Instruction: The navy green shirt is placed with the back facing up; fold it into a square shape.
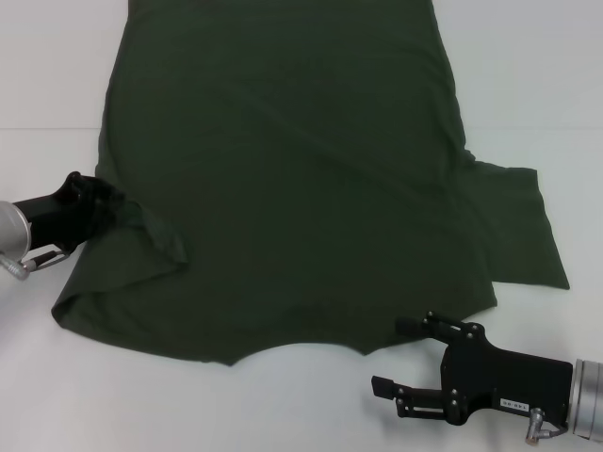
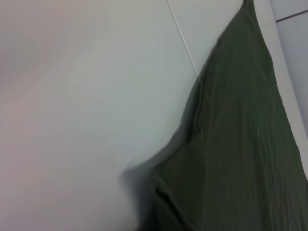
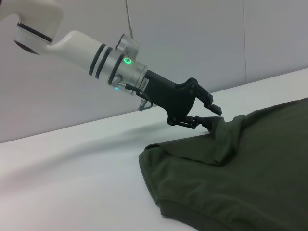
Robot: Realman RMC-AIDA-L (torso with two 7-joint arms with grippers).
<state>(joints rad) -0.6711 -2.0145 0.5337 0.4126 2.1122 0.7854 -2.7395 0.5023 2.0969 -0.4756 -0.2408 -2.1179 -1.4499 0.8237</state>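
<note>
Left claw (image 1: 121,209) pinches navy green shirt (image 1: 301,179) at its left edge.

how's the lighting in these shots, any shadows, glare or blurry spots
Head view: even, soft light; the shirt is sharp, with only a thin shadow at its edge and no glare on the table. Left wrist view: close and soft-focused, with a dark shadow beside the cloth. Right wrist view: the left hand is sharp, and a green light glows on its wrist.
</note>
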